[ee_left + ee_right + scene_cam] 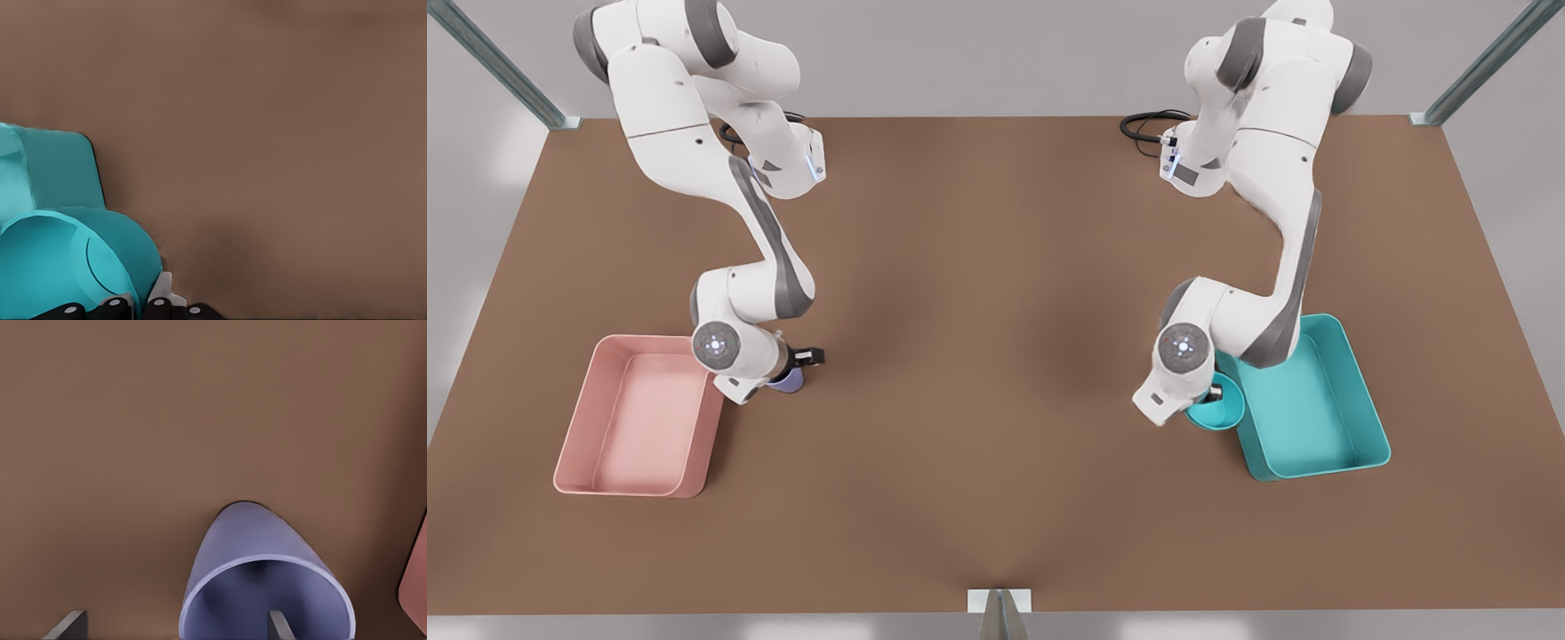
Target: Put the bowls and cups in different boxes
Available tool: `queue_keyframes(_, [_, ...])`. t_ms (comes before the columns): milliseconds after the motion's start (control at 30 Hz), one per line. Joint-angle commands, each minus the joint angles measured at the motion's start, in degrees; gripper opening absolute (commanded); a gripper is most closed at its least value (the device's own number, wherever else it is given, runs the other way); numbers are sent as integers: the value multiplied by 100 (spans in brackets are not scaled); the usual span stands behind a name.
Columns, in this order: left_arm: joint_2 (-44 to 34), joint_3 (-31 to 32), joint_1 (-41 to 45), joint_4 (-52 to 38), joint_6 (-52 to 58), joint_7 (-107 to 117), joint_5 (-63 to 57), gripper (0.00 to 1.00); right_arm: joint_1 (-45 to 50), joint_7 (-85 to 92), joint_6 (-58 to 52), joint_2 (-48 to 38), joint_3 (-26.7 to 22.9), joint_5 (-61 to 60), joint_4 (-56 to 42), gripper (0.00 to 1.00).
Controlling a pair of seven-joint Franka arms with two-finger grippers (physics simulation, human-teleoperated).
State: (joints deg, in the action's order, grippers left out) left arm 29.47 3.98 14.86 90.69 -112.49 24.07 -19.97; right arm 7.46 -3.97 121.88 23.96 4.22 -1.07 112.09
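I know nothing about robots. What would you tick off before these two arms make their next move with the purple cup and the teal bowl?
1. Left tool holds the teal bowl: ok, its fingers pinch the bowl's wall.
2. Bowl close to the teal box: ok, it is at the box's edge, not inside.
3. Right tool grips the lavender cup: not ok, the fingers are wide apart, one inside the cup and one outside.
4. Cup close to the pink box: ok, just beside it on the table.
5. Cup standing upright: ok.
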Motion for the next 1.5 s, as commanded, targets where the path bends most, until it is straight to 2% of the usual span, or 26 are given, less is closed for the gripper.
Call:
queue_keyframes(0, [-363, -38, -369, -157, 1484, 300, 63, 21, -8, -87, 29, 48, 0, -7, 15, 100])
queue_keyframes(100, [-354, -90, -1240, 36, 984, 230, 151, 21, -8, -87, 38, 144, 0, -7, 6, 100])
queue_keyframes(167, [-284, -600, -1240, 573, 237, -131, 301, 21, -8, -87, 46, 223, 0, -7, -12, 100])
queue_keyframes(300, [94, -706, -1258, 1170, -950, -105, 468, 21, -8, -87, 73, 267, 0, -7, -12, 98])
queue_keyframes(333, [296, -706, -1258, 1223, -1223, -96, 468, 21, -8, -87, 73, 267, 0, 1, -12, 86])
queue_keyframes(367, [367, -706, -1266, 1241, -1311, -96, 468, 21, -8, -87, 73, 267, 0, 1, -12, 63])
queue_keyframes(400, [367, -706, -1301, 1241, -1320, -104, 468, 21, -8, -87, 73, 258, 0, 1, -12, 49])
queue_keyframes(467, [428, -706, -1302, 1241, -1320, -105, 468, 21, -8, -78, 64, 259, 0, 1, -47, 37])
queue_keyframes(500, [437, -706, -1345, 1232, -1320, -113, 459, 21, -8, -78, 64, 267, 0, 1, -56, 29])
queue_keyframes(533, [437, -706, -1372, 1223, -1320, -113, 459, 33, -25, -78, 64, 259, 0, -7, -82, 22])
queue_keyframes(567, [454, -706, -1381, 1215, -1311, -122, 459, 49, -25, -78, 55, 250, 0, -7, -100, 21])
queue_keyframes(600, [428, -706, -1381, 1206, -1267, -148, 450, 90, -69, -60, 38, 250, 0, -7, -143, 21])
queue_keyframes(633, [305, -697, -1372, 1188, -1118, -140, 450, 100, -140, -8, 11, 232, 0, -25, -196, 21])
queue_keyframes(667, [103, -688, -1372, 1013, -600, -140, 459, 100, -166, 10, -33, 197, 0, -42, -258, 21])
queue_keyframes(700, [-345, -592, -1328, 723, 419, -140, 485, 100, -210, 19, -94, 100, 0, -104, -311, 21])
queue_keyframes(767, [-1153, -47, -1187, -261, 2625, -140, 1320, 100, -289, 308, -94, -190, -9, -122, -442, 21])
queue_keyframes(867, [-1594, 428, -1187, -1333, 4129, -1036, 1988, 100, -684, 1934, -94, -533, -70, -51, -908, 21])
queue_keyframes(933, [-1602, 560, -1187, -1536, 4165, -1142, 1831, 100, -1062, 2972, -156, -568, -114, 141, -1295, 21])
queue_keyframes(1067, [-1593, 823, -1196, -1510, 4288, -1133, 1795, 100, -1449, 3587, -543, -524, -342, 678, -1717, 21])
queue_keyframes(1133, [-1620, 876, -1222, -1519, 4253, -1133, 1786, 100, -1581, 3614, -543, -120, -501, 696, -1901, 21])
queue_keyframes(1300, [-1629, 885, -1231, -1536, 4226, -1124, 1795, 100, -1713, 3473, -446, 847, -501, 590, -2227, 21])
queue_keyframes(1467, [-1611, 867, -1258, -1536, 4209, -1124, 1795, 100, -1713, 3464, -191, 1313, -501, 573, -2508, 21])
